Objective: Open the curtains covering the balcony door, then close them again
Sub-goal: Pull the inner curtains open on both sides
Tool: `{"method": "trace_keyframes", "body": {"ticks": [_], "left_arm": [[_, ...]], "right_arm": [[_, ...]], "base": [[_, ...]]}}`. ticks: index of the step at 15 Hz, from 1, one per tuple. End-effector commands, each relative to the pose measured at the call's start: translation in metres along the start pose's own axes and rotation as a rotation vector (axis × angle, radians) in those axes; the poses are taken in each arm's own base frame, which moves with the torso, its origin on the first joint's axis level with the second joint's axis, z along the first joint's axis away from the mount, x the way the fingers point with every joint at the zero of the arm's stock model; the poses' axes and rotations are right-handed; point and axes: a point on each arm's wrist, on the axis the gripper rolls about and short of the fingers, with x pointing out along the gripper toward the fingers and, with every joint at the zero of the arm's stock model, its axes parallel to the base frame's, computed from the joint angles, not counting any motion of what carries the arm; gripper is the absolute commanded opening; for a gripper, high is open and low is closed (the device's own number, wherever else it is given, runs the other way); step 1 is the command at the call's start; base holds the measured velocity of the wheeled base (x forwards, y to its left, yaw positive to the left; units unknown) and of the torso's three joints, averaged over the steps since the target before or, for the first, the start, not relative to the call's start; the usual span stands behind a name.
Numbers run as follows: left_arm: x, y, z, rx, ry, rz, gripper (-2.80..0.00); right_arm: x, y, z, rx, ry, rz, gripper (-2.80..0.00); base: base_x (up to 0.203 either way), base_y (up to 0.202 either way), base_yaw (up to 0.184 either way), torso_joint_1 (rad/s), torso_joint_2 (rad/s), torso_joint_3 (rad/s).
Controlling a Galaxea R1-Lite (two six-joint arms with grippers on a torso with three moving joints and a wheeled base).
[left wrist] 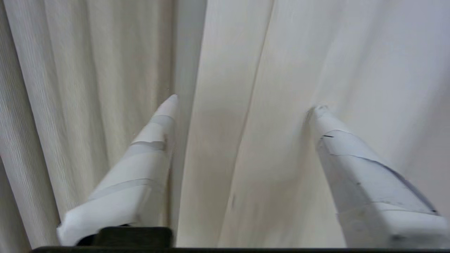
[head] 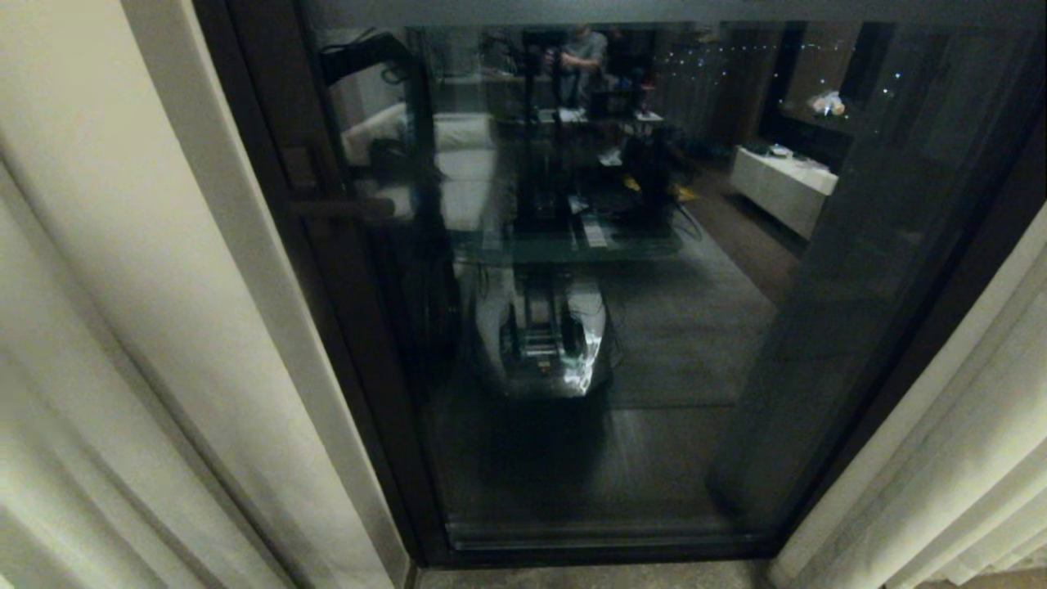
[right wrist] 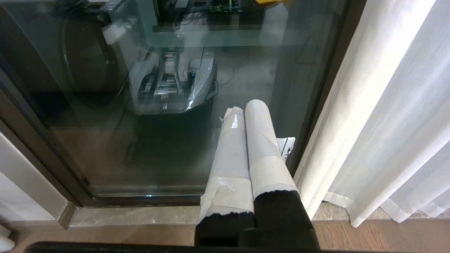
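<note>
The balcony door (head: 695,343) stands uncovered in the middle of the head view, its dark glass mirroring the room. One cream curtain (head: 123,286) hangs gathered at the left, the other curtain (head: 965,425) at the right. Neither arm shows in the head view. My left gripper (left wrist: 245,102) is open, its taped fingers (left wrist: 147,147) spread wide right in front of the pleated curtain (left wrist: 225,70); nothing is pinched between them. My right gripper (right wrist: 245,105) is shut and empty, pointing at the door's lower glass (right wrist: 105,140) beside the right curtain (right wrist: 386,123).
A dark lever handle (head: 339,209) sits on the door's left frame. A stone sill (right wrist: 140,214) runs under the door, with wooden floor (right wrist: 105,235) before it. The glass reflects the robot's base and a person far back in the room.
</note>
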Motion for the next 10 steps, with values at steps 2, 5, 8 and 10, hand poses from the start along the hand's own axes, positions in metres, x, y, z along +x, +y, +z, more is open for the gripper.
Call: {"method": "trace_keyframes", "body": {"ticks": [2, 5, 8, 10], "left_arm": [[-0.038, -0.036, 0.007, 0.023, -0.03, -0.018, 0.0], [-0.068, -0.061, 0.005, 0.032, -0.046, -0.027, 0.0], [-0.095, -0.082, 0.002, 0.02, -0.066, -0.037, -2.8], [-0.109, -0.093, 0.0, 0.012, -0.082, -0.045, -2.8]], "right_arm": [[0.0, 0.0, 0.0, 0.0, -0.001, 0.0, -2.8], [0.0, 0.0, 0.0, 0.0, -0.001, 0.0, -2.8], [0.0, 0.0, 0.0, 0.0, -0.001, 0.0, -2.8], [0.0, 0.0, 0.0, 0.0, -0.001, 0.0, -2.8]], "base": [[0.0, 0.0, 0.0, 0.0, 0.0, 0.0], [0.0, 0.0, 0.0, 0.0, 0.0, 0.0], [0.0, 0.0, 0.0, 0.0, 0.0, 0.0], [0.0, 0.0, 0.0, 0.0, 0.0, 0.0]]}}
